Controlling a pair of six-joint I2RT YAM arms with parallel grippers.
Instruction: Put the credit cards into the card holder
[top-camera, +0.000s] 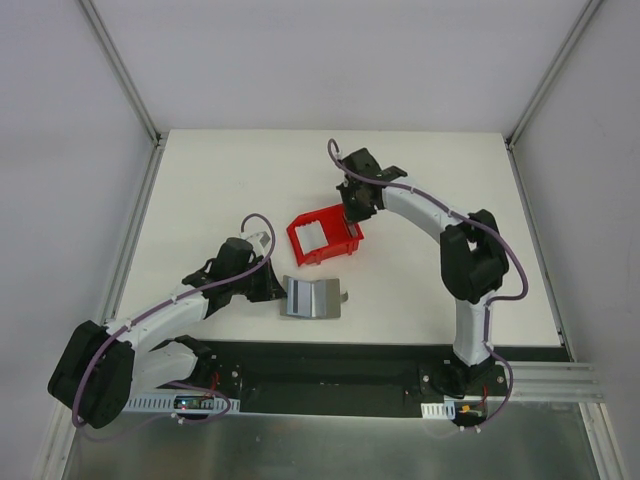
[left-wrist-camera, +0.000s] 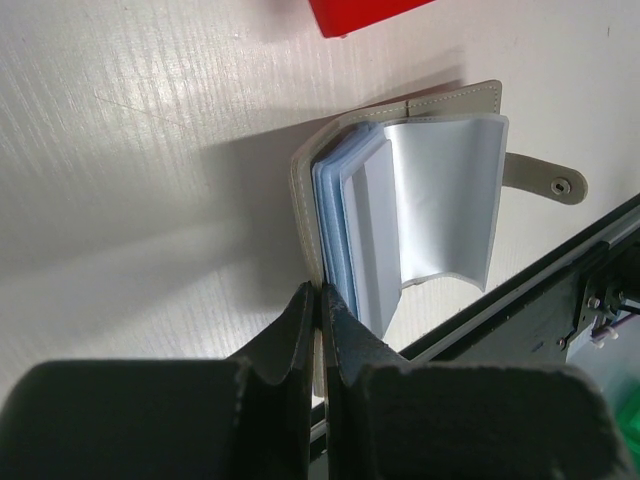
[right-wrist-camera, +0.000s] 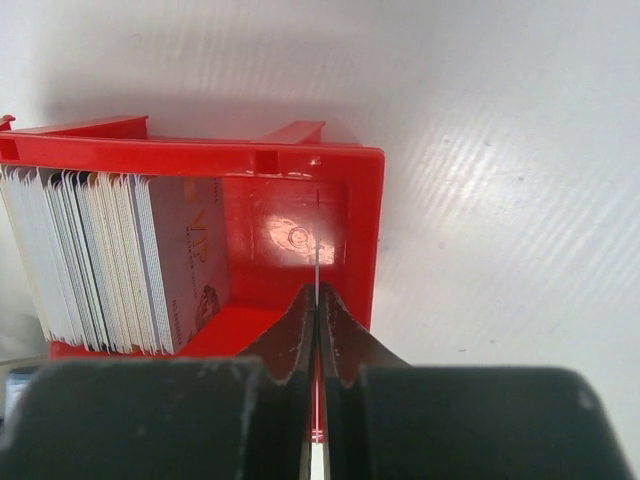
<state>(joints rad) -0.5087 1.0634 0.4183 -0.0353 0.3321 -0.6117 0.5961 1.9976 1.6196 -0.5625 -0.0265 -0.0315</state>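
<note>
The card (right-wrist-camera: 315, 240), likely stiff and slick, is pinched by its edge in the right gripper (right-wrist-camera: 317, 300) over the bin (right-wrist-camera: 200, 155); the left gripper (left-wrist-camera: 320, 300) clamps the holder (left-wrist-camera: 450, 100) by its cover.

The white table (top-camera: 220, 200) bore a red bin (top-camera: 335, 251) near its middle. An open card holder (top-camera: 310, 298) lay beside the bin, toward the near edge.

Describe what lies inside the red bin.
Inside the red bin a stack of credit cards stands on edge against one side; the rest shows bare red floor. The right tool pinches one card edge-on over it. All card faces but the front one are hidden.
</note>
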